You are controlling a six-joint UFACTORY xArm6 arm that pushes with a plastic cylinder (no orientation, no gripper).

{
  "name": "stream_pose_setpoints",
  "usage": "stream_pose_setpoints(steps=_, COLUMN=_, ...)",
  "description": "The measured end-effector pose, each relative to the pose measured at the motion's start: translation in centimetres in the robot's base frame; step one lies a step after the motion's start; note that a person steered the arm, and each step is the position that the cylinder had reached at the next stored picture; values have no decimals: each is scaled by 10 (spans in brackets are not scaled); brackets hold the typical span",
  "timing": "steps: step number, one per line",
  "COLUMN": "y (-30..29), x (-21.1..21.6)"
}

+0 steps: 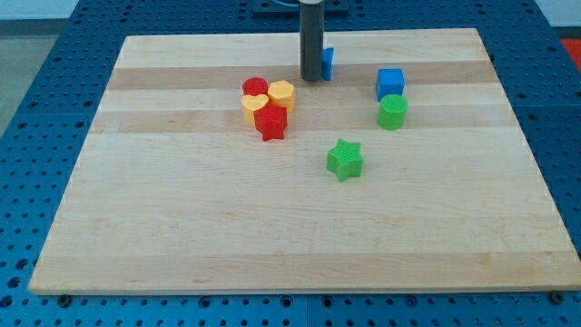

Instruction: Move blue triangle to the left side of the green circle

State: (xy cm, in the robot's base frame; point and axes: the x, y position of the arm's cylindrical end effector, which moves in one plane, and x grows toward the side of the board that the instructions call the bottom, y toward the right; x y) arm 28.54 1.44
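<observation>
The blue triangle (328,62) sits near the view's top centre, mostly hidden behind my rod, only its right part showing. My tip (311,78) rests on the board right at the triangle's left side, touching or nearly touching it. The green circle (392,112) lies to the right and lower, just below a blue cube (390,83) that touches it.
A green star (345,159) lies below centre. A tight cluster left of centre holds a red circle (255,87), a yellow hexagon (281,94), a yellow heart (253,106) and a red block (270,123). The wooden board (182,227) ends at blue pegboard.
</observation>
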Motion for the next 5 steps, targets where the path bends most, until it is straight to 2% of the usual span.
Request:
stream_pose_setpoints(steps=3, y=-5, x=-84)
stream_pose_setpoints(steps=4, y=9, x=-89)
stream_pose_setpoints(steps=5, y=12, x=-69)
